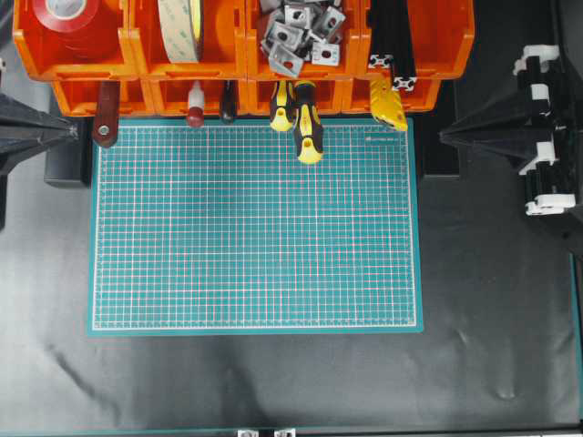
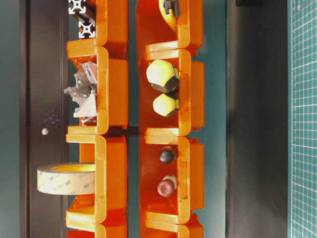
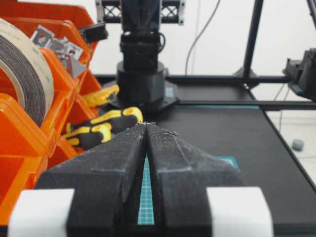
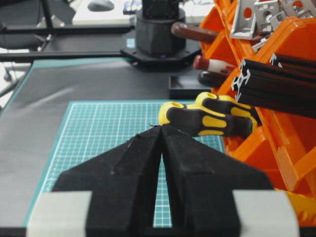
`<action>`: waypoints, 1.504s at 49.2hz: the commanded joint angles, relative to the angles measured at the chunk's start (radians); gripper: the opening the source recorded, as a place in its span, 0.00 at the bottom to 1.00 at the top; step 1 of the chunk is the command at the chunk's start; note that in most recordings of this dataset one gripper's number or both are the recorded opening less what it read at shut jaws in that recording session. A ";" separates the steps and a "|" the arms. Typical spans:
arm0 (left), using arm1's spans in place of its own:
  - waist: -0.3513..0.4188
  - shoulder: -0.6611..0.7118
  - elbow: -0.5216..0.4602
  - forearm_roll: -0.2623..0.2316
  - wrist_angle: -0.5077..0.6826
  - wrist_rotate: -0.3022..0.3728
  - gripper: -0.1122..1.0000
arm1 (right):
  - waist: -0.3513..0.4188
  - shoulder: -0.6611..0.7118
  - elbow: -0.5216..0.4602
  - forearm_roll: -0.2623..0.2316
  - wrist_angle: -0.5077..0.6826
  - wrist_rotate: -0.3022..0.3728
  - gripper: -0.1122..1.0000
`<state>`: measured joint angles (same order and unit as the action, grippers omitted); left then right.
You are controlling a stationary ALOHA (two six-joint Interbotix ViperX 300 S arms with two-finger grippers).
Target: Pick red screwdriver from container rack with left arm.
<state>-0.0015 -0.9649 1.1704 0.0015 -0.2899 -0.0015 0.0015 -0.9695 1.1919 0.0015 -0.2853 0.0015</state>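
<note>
The red screwdriver [image 1: 194,109] pokes handle-first out of a lower bin of the orange container rack [image 1: 141,45], second bin from the left overhead. Its red end also shows in the table-level view [image 2: 166,187] and in the right wrist view [image 4: 211,64]. It is hidden in the left wrist view. My left gripper [image 1: 75,131] is shut and empty at the mat's far left corner, well left of the screwdriver. Its closed tips show in the left wrist view [image 3: 146,124]. My right gripper [image 1: 444,137] is shut and empty at the right, as the right wrist view [image 4: 161,127] shows.
A dark maroon handle [image 1: 106,123] hangs left of the red screwdriver and a black handle [image 1: 228,105] right of it. Two yellow-black screwdrivers [image 1: 305,123] jut over the green cutting mat [image 1: 255,228]. Upper bins hold tape rolls [image 1: 182,27], metal brackets [image 1: 296,32] and black profiles [image 1: 392,45].
</note>
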 commanded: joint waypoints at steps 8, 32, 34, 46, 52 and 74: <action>-0.009 0.003 -0.175 0.046 0.216 -0.005 0.10 | 0.021 0.002 -0.049 0.041 -0.051 0.041 0.10; -0.097 0.187 -0.548 0.071 0.683 0.114 0.10 | 0.028 0.003 -0.063 0.049 -0.044 0.186 0.10; -0.097 0.207 -0.588 0.069 0.693 0.141 0.10 | 0.028 0.005 -0.063 0.049 -0.044 0.186 0.10; -0.118 0.319 -0.732 0.075 0.891 0.175 0.10 | 0.028 0.005 -0.066 0.049 -0.044 0.187 0.10; -0.144 0.380 -0.781 0.078 0.956 0.170 0.10 | 0.029 0.003 -0.066 0.049 -0.048 0.186 0.10; -0.333 0.673 -1.032 0.488 1.373 -0.025 0.10 | 0.029 0.005 -0.064 0.049 -0.026 0.187 0.10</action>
<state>-0.2715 -0.3359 0.2240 0.2976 0.9725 0.0690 0.0307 -0.9741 1.1597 0.0476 -0.3191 0.1871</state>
